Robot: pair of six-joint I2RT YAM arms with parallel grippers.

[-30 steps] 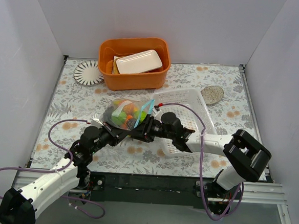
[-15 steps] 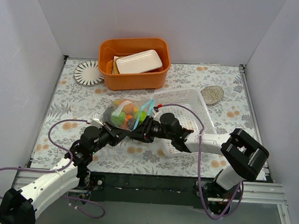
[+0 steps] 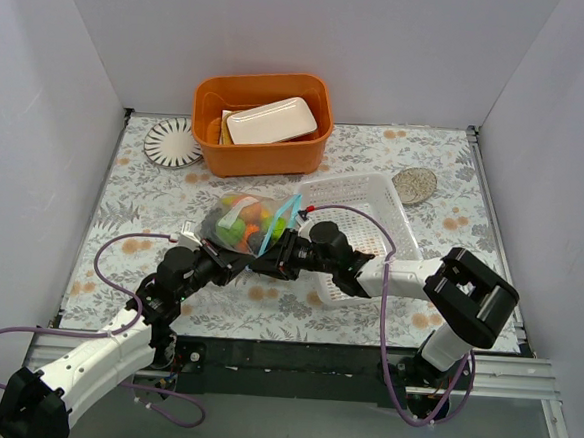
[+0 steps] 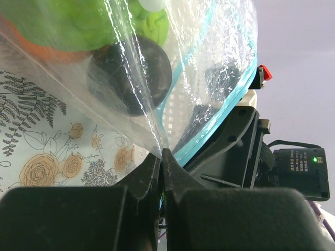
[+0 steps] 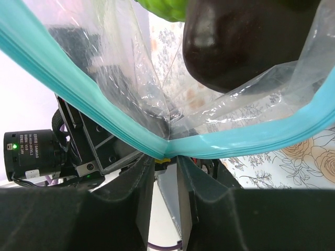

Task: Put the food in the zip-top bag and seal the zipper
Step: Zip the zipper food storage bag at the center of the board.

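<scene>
A table under a grey floral cloth [image 3: 446, 160] fills my workspace, with a deep orange plastic bin [image 3: 266, 159] at its far edge holding a white tray-shaped dish [image 3: 272, 120]. A white perforated plastic basket [image 3: 374, 200] sits to the right of centre, and my right arm reaches across its near corner. Just left of the basket, the clear, crinkly zip-top bag [image 3: 244, 222] is held up between my two arms above the cloth, bulging with small toy fruits: an orange one [image 3: 255, 212], a green lime [image 4: 68, 26] and a round dark plum [image 5: 235, 42] press against the plastic. The teal-blue zipper strip [image 5: 94, 117] runs along the bag's mouth on the side facing the basket. My left gripper [image 4: 161, 157] is closed tight on a lower corner of the bag's clear film, its two black fingers meeting with the plastic pinched between them. My right gripper [image 5: 166, 157] is closing on the zipper strip where it folds into a low point, fingers nearly touching around it. From above, the two grippers meet almost nose to nose under the bag.
</scene>
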